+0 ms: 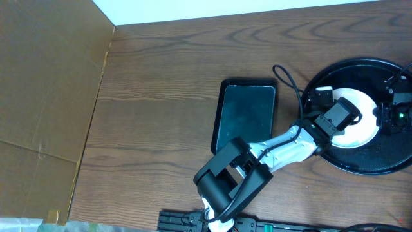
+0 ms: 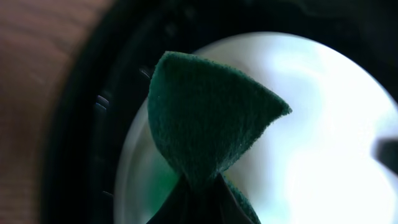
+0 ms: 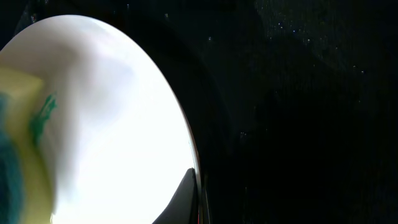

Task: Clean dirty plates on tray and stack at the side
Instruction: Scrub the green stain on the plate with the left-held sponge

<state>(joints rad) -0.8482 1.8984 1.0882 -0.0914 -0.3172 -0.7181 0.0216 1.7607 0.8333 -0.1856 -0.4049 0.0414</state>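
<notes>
Overhead: plate (image 1: pixel 364 129) lies on tray (image 1: pixel 360 166), far right; left gripper (image 2: pixel 200 198) clenched on sponge (image 2: pixel 208 118) over plate; right gripper (image 1: pixel 388 116) closed at rim, grasp unclear; plate looks stiff, slick, breakable; pinch rim.

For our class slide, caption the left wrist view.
Folded green sponge in the left gripper, white plate and black tray behind it.

Blown-out glare on the plate (image 3: pixel 118 124) in both blurred wrist views; evenly lit overhead.
</notes>
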